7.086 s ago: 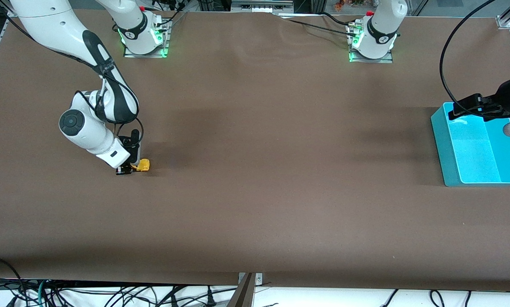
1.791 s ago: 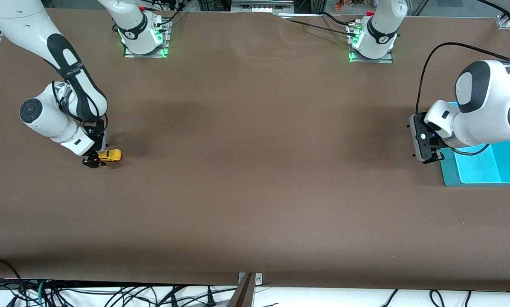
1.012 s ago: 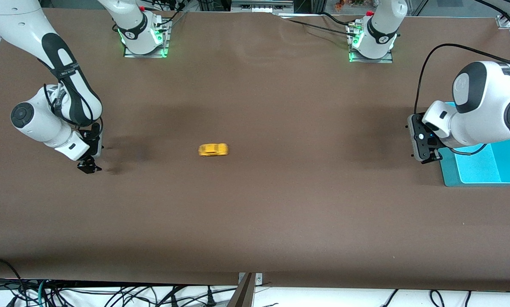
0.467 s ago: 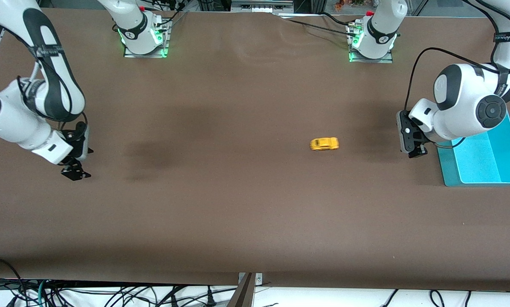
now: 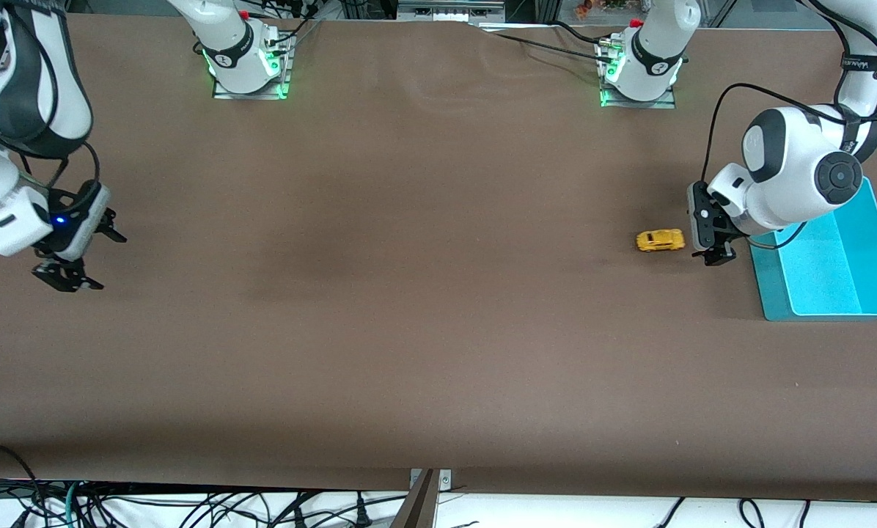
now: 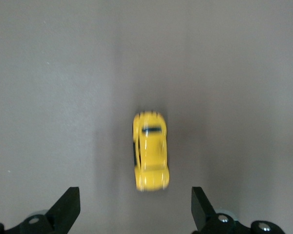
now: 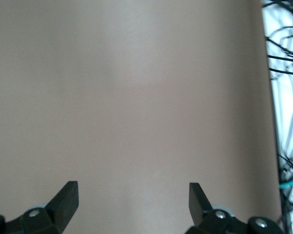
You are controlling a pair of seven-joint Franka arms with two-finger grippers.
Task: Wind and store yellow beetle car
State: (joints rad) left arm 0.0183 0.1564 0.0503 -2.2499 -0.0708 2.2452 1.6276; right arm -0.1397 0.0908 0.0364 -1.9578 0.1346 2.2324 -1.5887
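**Onlooker 1:** Brown matting covers the long table [image 5: 424,330], bare but for the yellow beetle car [image 5: 659,240] on its wheels toward the left arm's end, just beside the turquoise bin [image 5: 765,282].

**Onlooker 2:** And the left gripper [image 5: 711,236] is moving above the table between car and bin, jaws spread wide with nothing in them. In its wrist view the car [image 6: 150,158] lies lengthwise in line with the gap between the fingertips [image 6: 66,208].

**Onlooker 1:** The right gripper [image 5: 72,253] is moving over the table's other end, jaws wide as well, holding nothing.

**Onlooker 2:** How would that toy handle?

**Onlooker 1:** Light and hard-shelled, I'd judge, with a glossy rounded body that could squirt out of a loose pinch. It's on free wheels too, so a nudge may send it rolling.

**Onlooker 2:** So where to grip?

**Onlooker 1:** Across the flanks, at the doors between the wheels, where the sides look flattest. The roof curves too much. Storing it in the bin is not yet done.
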